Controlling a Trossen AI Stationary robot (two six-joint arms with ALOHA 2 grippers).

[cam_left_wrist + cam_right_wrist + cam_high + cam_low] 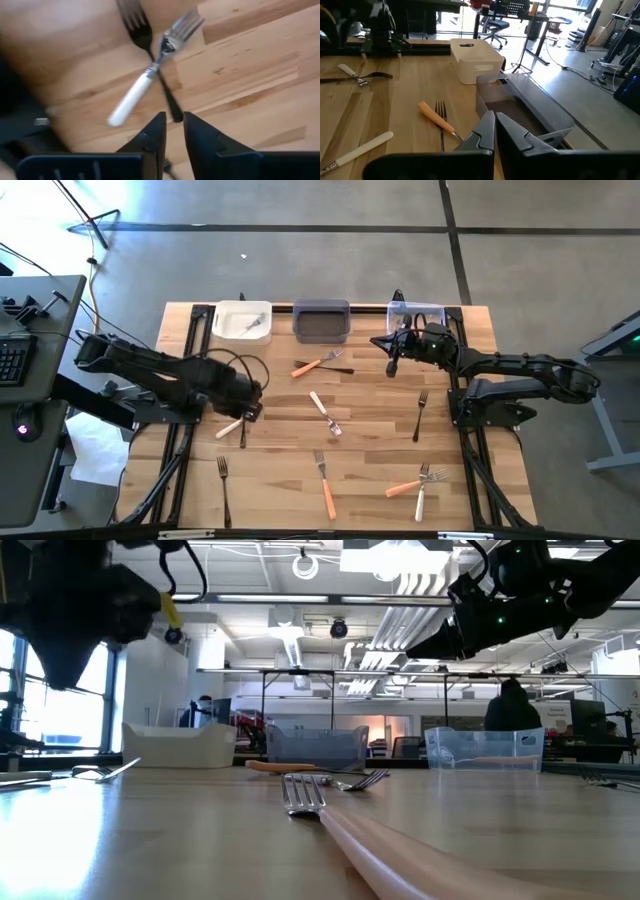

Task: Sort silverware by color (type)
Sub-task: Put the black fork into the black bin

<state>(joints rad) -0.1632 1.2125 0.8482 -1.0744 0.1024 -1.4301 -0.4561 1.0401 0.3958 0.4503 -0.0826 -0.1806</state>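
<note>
Slim forks lie scattered flat on the wooden table (280,470). My left gripper (246,412) hangs at the table's left, pointing down over a white-handled fork (135,95) that lies crossed over a black fork (150,55). Its fingers (156,131) stand a narrow gap apart with nothing between them, and the black fork's handle end (175,118) shows just past their tips. My right gripper (495,117) is shut and holds nothing. It hovers at the far right beside the clear bin (415,315).
A white bin (241,321) holding a fork, a grey bin (321,321) and the clear bin line the far edge. Other forks: orange (310,365) crossing black (343,370), white (322,408), black (420,415), orange (325,485), black (225,490), orange (405,487) crossing white (422,498).
</note>
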